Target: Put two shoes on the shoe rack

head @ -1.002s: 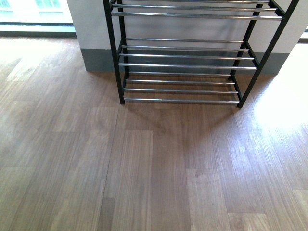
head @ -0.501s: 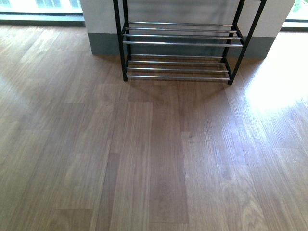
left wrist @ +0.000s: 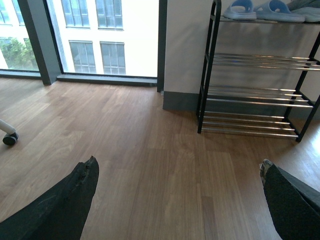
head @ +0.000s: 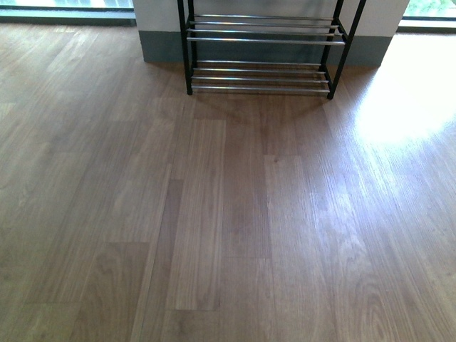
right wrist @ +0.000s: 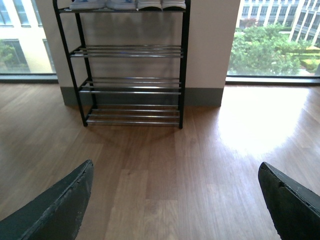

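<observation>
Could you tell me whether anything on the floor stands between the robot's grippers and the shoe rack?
Nothing visible does: bare wooden floor runs up to the shoe rack. Both the left gripper and right gripper are open and empty.

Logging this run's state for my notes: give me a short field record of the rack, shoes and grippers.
shoe rack: against the wall, lower tiers bare
top tier: light blue slippers and other footwear, partly cropped
grey sneakers: not clearly identifiable in any view
left gripper: open, holding nothing
right gripper: open, holding nothing
floor: wood planks
</observation>
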Controlling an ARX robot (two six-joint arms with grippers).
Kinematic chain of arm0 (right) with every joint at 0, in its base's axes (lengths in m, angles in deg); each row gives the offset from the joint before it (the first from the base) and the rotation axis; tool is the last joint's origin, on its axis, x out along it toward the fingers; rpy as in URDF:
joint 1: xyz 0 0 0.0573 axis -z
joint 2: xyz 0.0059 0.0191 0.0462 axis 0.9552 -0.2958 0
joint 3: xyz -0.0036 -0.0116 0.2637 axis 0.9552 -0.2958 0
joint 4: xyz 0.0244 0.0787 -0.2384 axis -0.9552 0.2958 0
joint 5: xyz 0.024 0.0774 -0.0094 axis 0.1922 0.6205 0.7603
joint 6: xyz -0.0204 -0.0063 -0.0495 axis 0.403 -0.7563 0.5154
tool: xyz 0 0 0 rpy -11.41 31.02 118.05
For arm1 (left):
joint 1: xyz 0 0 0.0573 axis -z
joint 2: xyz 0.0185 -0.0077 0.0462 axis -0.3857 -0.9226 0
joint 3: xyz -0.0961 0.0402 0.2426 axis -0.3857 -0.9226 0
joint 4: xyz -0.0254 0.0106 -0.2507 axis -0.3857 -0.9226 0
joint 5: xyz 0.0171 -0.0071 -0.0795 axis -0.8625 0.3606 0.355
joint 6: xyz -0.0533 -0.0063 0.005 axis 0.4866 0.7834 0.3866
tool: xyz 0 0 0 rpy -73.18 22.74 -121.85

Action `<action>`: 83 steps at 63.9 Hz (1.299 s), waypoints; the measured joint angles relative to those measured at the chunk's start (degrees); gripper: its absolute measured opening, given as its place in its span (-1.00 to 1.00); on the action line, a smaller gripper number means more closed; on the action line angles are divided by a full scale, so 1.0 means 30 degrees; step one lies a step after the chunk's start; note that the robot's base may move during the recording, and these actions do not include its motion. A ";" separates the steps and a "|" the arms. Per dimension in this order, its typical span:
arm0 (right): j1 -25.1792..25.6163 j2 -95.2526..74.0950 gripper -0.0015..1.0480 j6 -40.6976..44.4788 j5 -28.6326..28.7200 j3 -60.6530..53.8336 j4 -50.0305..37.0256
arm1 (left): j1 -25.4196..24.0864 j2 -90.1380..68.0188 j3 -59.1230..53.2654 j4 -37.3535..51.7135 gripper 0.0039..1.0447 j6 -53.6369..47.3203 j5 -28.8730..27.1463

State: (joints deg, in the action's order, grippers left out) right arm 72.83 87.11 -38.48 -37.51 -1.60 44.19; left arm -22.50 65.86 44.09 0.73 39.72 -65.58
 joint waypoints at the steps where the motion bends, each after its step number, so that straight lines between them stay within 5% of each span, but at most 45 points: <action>1: 0.0000 0.0007 0.82 0.0000 0.0000 0.0000 0.0000 | 0.0000 0.0000 0.0000 0.0000 0.83 0.0000 0.0000; 83: 0.0000 0.0007 0.82 0.0000 0.0051 0.0000 0.0000 | 0.0000 0.0000 0.0000 0.0007 0.83 0.0000 -0.0007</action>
State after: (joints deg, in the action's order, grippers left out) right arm 72.83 87.14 -38.48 -37.36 -1.60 44.19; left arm -22.50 65.86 44.09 0.75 39.72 -65.61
